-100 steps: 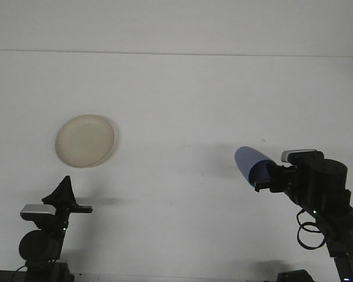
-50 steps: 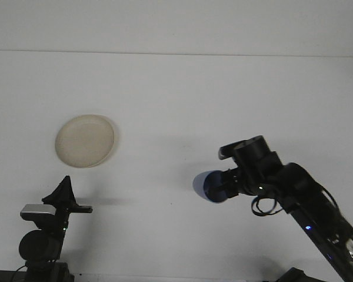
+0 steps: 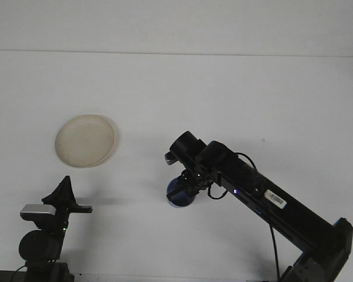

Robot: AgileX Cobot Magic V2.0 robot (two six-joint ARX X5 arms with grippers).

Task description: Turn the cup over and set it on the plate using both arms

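Note:
A blue cup (image 3: 179, 194) sits low over the white table near the middle, partly hidden under my right gripper (image 3: 185, 183), which is shut on it from above. The right arm stretches in from the bottom right corner. A cream plate (image 3: 85, 140) lies flat on the table at the left, well apart from the cup. My left gripper (image 3: 65, 191) stands at the bottom left, pointing up, below the plate; it holds nothing that I can see.
The white table (image 3: 223, 100) runs back to a pale wall edge at the top. The left arm's base (image 3: 41, 244) sits at the bottom left edge.
My right arm has swung left and forward, carrying the blue cup from the right side toward the table's middle and lowering it. The left arm and the plate have stayed still.

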